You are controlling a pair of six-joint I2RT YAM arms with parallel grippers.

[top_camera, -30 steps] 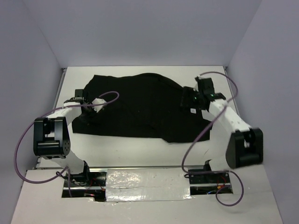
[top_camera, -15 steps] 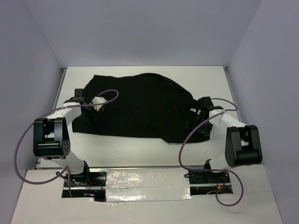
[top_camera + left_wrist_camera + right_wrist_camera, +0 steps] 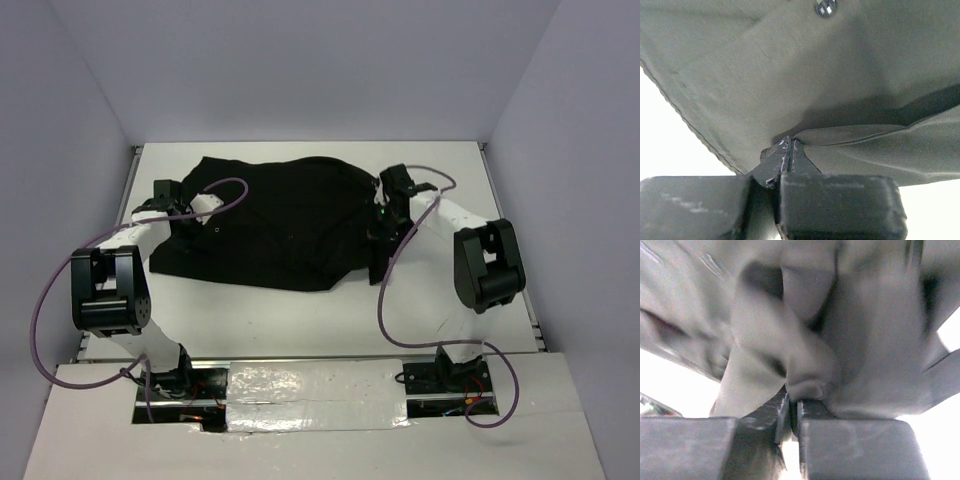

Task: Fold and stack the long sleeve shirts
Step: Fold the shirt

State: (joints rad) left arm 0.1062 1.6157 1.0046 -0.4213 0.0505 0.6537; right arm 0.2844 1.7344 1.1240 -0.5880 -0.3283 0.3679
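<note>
Looking down from above, the black long sleeve shirt (image 3: 270,225) lies rumpled on the white surface (image 3: 300,310). The left hand (image 3: 192,222) is at the shirt's left edge and the right hand (image 3: 378,240) at its right edge, with cloth hanging from it. The fabric looks light, limp and a little slippery. I judge it best taken at a hem or doubled edge, on both sides at once, or the middle will sag.

From the left wrist, the left hand is clamped tight on a fold of the shirt's hem, with a small metal stud (image 3: 825,7) beyond it.

From the right wrist, blurred, the right hand pinches a bunched ridge of shirt.

A second ago the right hand stood wide open over the shirt's right side. It has since closed and drawn that edge inward, while the left grip has held.
</note>
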